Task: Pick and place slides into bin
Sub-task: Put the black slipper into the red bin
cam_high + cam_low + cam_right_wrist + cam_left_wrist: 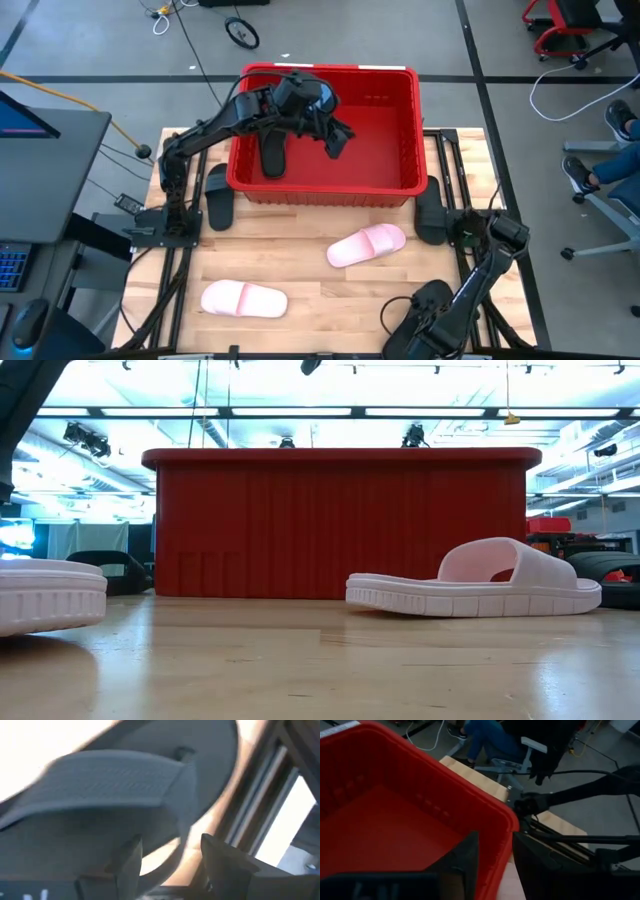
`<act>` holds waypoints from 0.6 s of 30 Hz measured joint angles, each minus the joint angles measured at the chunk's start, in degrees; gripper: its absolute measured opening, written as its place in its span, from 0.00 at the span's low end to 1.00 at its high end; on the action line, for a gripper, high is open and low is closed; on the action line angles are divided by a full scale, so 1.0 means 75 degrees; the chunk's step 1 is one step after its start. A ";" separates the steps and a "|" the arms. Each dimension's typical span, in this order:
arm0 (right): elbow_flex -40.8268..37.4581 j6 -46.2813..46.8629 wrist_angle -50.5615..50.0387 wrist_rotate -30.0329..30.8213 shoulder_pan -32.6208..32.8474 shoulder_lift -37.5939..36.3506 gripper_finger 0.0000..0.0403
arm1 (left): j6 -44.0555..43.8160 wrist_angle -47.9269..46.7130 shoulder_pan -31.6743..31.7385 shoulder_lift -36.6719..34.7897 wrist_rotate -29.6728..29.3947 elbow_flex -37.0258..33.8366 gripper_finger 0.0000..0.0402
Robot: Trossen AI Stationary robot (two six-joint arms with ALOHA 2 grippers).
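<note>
The red bin (325, 190) stands at the table's far middle and also shows in the low view (340, 525). One black slide (273, 155) lies on its floor. My left gripper (337, 138) hangs open and empty over the bin's inside; in its wrist view (495, 865) the bin's rim (495, 815) lies below it. My right gripper (408, 325) is open at the near right edge, right at another black slide (432, 298). Its fingers (130, 862) stand on either side of that slide's strap edge (181, 840). Two pink slides (367, 243) (243, 298) lie sole-down on the table. My right gripper has its open fingers on either side of the black slide's strap edge (181, 840). Whether they touch it, I cannot tell. The slide lies on the table.
Two more black slides lie on the table beside the bin, one left (220, 195), one right (430, 210). Bare wood shows between the pink slides. A person's legs and an office chair (600, 170) are beyond the table's right edge.
</note>
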 joint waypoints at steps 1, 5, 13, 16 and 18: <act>-0.0113 0.0042 0.0014 0.0002 0.0015 -0.0041 0.52 | -0.0118 0.0000 -0.0065 0.0000 0.0000 -0.0003 0.30; -0.0579 0.0077 0.0068 -0.0001 0.0059 -0.0293 0.51 | -0.0337 0.0087 -0.0325 0.0000 -0.0002 -0.0003 0.28; -0.1663 0.0037 0.1449 0.0402 0.0097 -0.0683 0.37 | -0.0340 0.0067 -0.0871 0.0000 0.0000 -0.0003 0.27; -0.2072 -0.0132 0.2283 0.0502 0.0085 -0.0740 0.23 | -0.0377 0.0058 -0.1010 -0.0019 0.0000 -0.0003 0.26; -0.2130 -0.0225 0.2484 0.0545 0.0085 -0.0752 0.11 | -0.0595 0.0055 -0.1094 -0.0040 0.0000 -0.0003 0.26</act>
